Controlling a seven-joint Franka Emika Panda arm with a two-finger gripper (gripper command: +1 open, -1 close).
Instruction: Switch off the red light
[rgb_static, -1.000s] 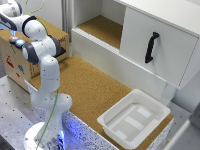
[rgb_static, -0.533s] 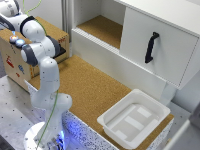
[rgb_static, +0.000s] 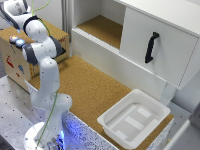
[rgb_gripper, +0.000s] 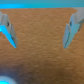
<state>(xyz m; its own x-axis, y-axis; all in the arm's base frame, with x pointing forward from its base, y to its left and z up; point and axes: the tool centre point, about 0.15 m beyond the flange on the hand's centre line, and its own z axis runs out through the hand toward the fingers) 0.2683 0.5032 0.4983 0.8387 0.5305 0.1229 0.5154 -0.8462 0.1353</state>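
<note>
Matt cork-like tabletop (rgb_static: 95, 90); glossy, seemingly plastic white tray (rgb_static: 134, 120).

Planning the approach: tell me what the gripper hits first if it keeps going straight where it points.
Probably the brown board surface that fills the wrist view between the open fingers; nothing else shows in that line, though depth is unclear.

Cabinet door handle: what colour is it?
Black. The handle stands out against the white cabinet door, clearest in the exterior view.
</note>
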